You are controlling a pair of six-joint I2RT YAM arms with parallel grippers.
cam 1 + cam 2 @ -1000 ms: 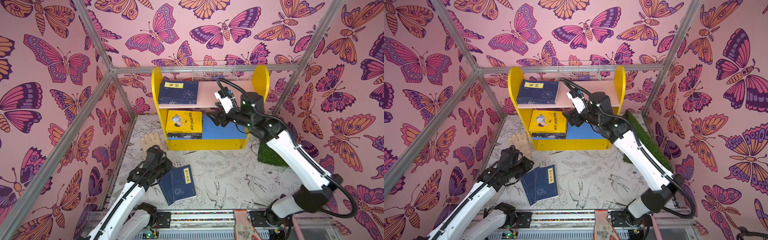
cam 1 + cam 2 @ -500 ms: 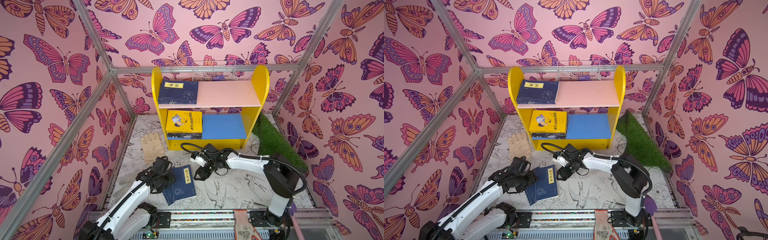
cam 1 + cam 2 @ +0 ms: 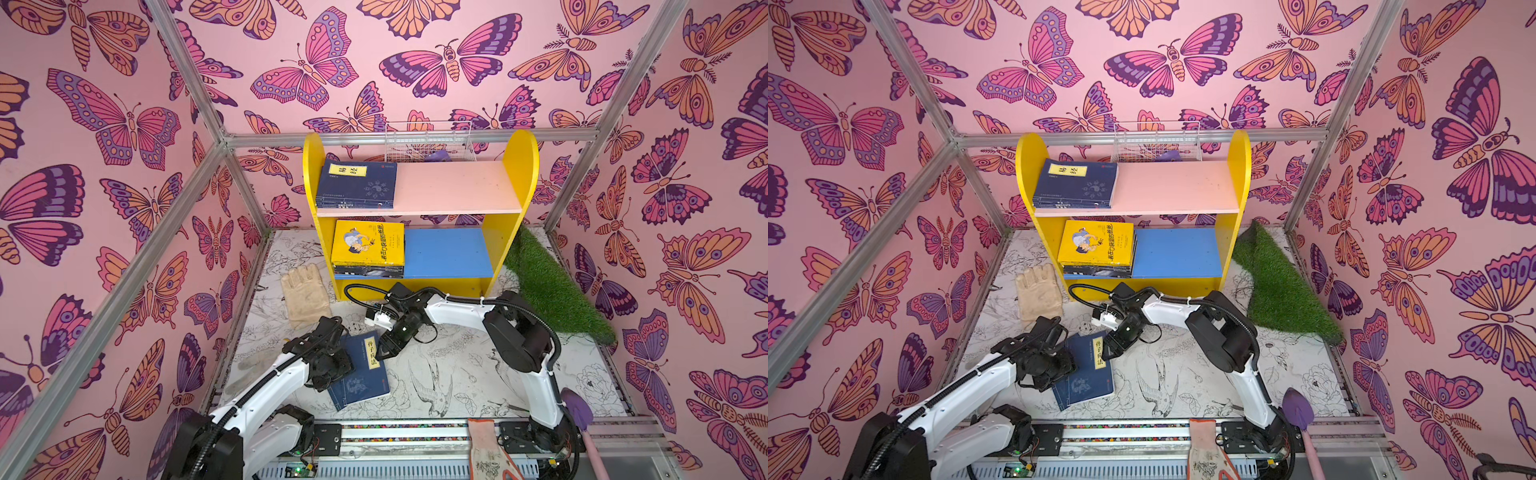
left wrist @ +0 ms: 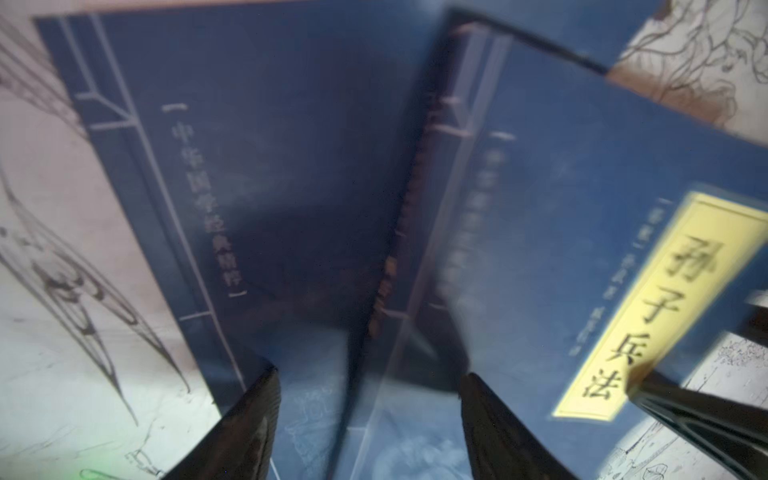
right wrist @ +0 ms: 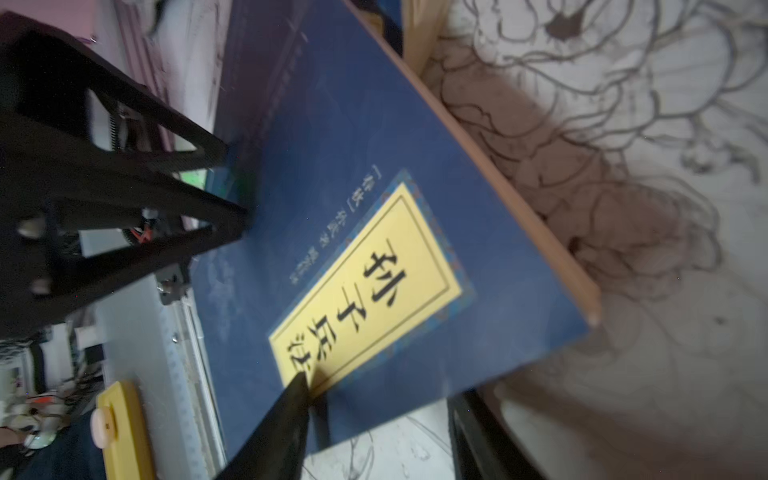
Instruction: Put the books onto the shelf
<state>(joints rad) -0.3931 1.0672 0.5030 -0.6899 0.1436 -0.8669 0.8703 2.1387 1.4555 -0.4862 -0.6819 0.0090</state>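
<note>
The navy book [image 3: 363, 380] with the yellow title label [image 3: 372, 353] lies on a second navy book [image 4: 257, 174] on the printed floor sheet [image 3: 436, 374], near the front and a little left of the middle. Its label side is raised, so the beige page edge shows in the right wrist view. Its long axis points roughly toward the shelf [image 3: 517, 178], which stands beyond it at the back. The spine runs along the left side and the label along the right. The right gripper [image 3: 384, 352] is at the far right corner, and you can see its jaws standing partly apart around that edge. One finger [image 5: 291, 409] touches the end of the label from above and the other sits under the cover; I judge that they do not pinch it yet. The left gripper [image 4: 368, 411] is at the spine side with its jaws wide apart, the spine between them, holding nothing. So the right arm is the nearer one to the shelf, and the book should travel away from you along its own long axis. On the shelf, the pink upper board [image 3: 457, 187] carries a navy stack [image 3: 357, 187] at its left and the blue lower board [image 3: 446, 253] a yellow-topped stack [image 3: 368, 249] at its left; the right half of each board is bare.
</note>
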